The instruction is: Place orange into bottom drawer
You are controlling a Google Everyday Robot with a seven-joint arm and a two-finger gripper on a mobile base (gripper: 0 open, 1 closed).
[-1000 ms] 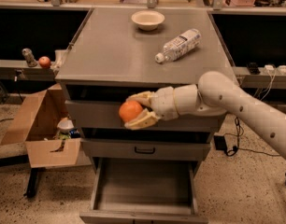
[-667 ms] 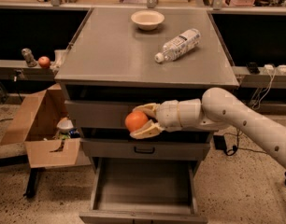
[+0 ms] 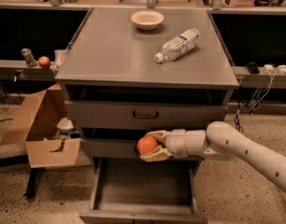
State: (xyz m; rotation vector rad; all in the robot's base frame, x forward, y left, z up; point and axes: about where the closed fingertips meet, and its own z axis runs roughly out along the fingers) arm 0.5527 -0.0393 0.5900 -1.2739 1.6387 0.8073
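The orange (image 3: 146,144) is a round bright orange fruit held between the two cream fingers of my gripper (image 3: 151,146). The gripper reaches in from the right on a white arm and is shut on the orange. It hangs in front of the middle drawer face, just above the back of the bottom drawer (image 3: 143,185), which is pulled out and shows a plain grey tray floor. The orange is above the tray's rear middle, not touching it.
On the cabinet top stand a cream bowl (image 3: 147,18) and a lying plastic bottle (image 3: 178,44). A small reddish fruit (image 3: 44,61) sits on the left shelf. An open cardboard box (image 3: 42,127) stands left of the cabinet. Cables hang at the right.
The gripper with the orange has moved down, from the upper drawer's face to just above the open bottom drawer.
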